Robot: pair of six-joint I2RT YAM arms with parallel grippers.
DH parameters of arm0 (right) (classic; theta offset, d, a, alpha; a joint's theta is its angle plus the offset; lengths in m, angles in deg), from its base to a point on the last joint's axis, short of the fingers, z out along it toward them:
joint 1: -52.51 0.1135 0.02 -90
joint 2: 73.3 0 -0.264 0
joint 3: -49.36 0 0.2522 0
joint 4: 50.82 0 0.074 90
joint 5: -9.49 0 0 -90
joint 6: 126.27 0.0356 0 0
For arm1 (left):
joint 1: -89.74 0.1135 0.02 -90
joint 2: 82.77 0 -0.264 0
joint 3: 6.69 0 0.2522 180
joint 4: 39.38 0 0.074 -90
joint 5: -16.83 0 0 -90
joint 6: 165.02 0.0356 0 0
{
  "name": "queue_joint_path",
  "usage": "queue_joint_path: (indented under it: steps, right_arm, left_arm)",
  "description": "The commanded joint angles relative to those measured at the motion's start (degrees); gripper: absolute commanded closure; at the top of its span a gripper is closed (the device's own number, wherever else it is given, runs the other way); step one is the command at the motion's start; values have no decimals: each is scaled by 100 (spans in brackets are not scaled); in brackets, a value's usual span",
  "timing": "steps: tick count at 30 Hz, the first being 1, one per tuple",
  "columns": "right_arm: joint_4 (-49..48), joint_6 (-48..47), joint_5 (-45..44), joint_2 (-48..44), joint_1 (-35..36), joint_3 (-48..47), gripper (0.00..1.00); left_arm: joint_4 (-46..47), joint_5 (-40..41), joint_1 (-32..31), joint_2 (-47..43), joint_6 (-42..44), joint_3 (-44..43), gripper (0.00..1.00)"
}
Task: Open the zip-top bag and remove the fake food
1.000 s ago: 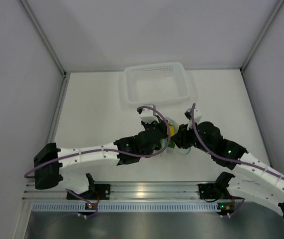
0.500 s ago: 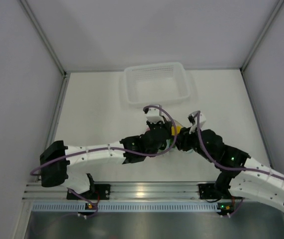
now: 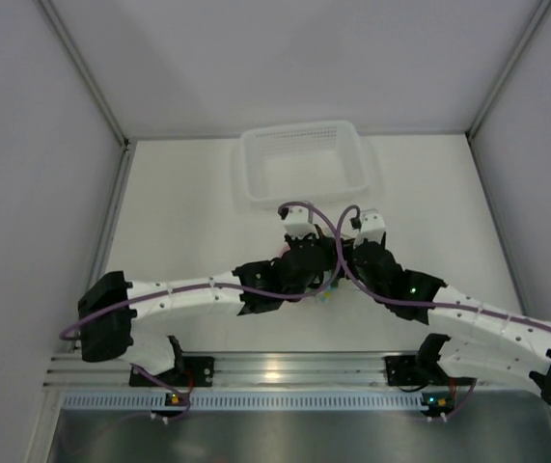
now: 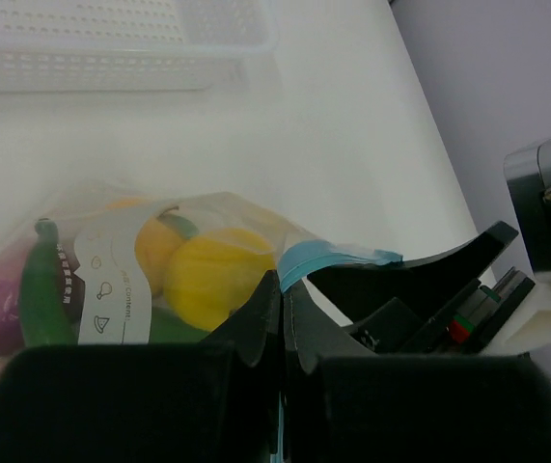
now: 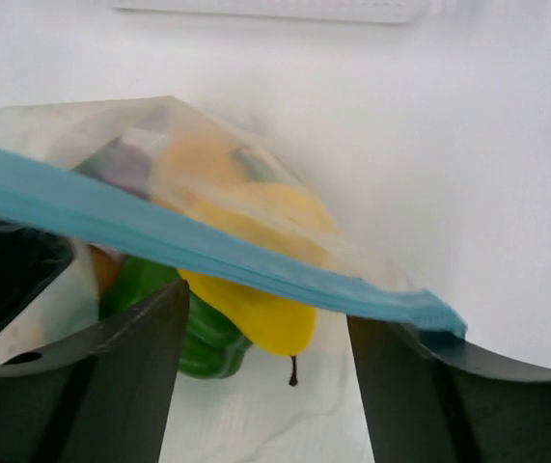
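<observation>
Left gripper (image 4: 280,311) was clamped on the bag (image 4: 219,207) at its blue zip strip (image 5: 159,231). Right gripper (image 5: 267,333) stood spread, both fingers on the same side of the strip, not pinching it. The bag sat on the surface (image 3: 188,222) between the arms, near the basket (image 3: 304,164), with a yellow pepper (image 4: 212,275) and a green pepper (image 5: 203,338) inside.
</observation>
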Motion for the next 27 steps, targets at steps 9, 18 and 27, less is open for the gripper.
queue_joint_path:
  steps: [9,18,27]
  right_arm:
    - [-1133,176,360,-108,-190,529,28]
    - [525,211,73,-1504,-514,75,38]
    - [3454,-79,-78,-515,-638,-1606,34]
  left_arm:
    - [333,-1167,-186,-493,-862,64,100]
    - [491,-1562,-177,-888,-1064,-94,100]
    - [492,-922,-160,-1082,-1758,520,100]
